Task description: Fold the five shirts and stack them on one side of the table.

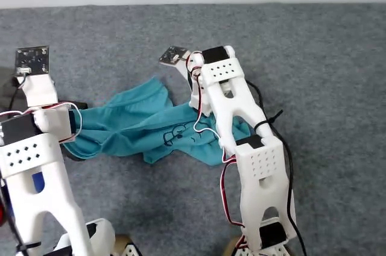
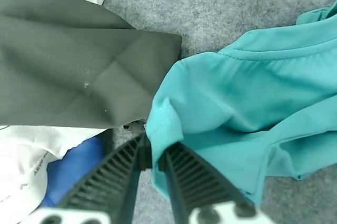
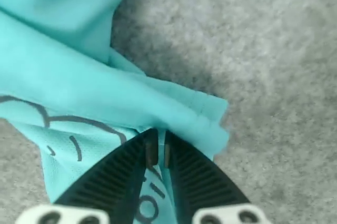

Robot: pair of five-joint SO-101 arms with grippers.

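**Teal shirt held at both ends.** The teal shirt (image 1: 136,124) lay crumpled and unfolded on the grey bench (image 1: 313,51), stretched between the two arms. The left tool (image 2: 152,153) was closed on a hem at one end of the teal shirt, its ribbed black jaws pinching a fold of fabric. The right tool (image 3: 157,150) was closed on the shirt's opposite edge, beside the dark line drawing printed on it. A dark grey shirt (image 2: 73,60) lay flat just beside the end held by the left tool, its corner touching the teal fabric. A white shirt (image 2: 23,153) and a blue shirt (image 2: 73,174) showed at the dark grey shirt's edge.
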